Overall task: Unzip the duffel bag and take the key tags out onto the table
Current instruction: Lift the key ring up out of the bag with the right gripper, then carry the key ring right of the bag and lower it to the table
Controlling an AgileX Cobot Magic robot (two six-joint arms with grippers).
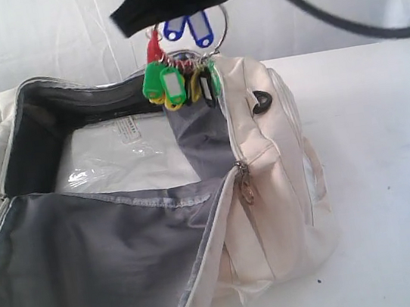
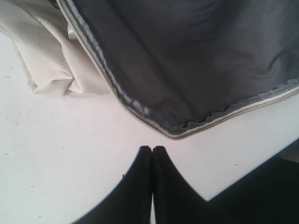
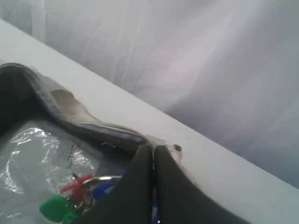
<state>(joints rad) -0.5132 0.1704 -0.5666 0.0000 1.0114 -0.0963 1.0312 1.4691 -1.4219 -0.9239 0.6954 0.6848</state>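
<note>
The right gripper (image 3: 153,150) held the tags (image 1: 179,81) over the open bag (image 1: 271,190), where a packet (image 1: 125,153) lay. The left gripper (image 2: 152,150) was closed, empty.

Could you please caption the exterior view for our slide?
Right gripper holds the key tags above the unzipped duffel bag.

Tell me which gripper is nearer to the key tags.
Right. The right gripper holds the key tags, which hang above the open duffel bag. The left gripper sits shut over the table beside the bag's flap edge, apart from them.
</note>
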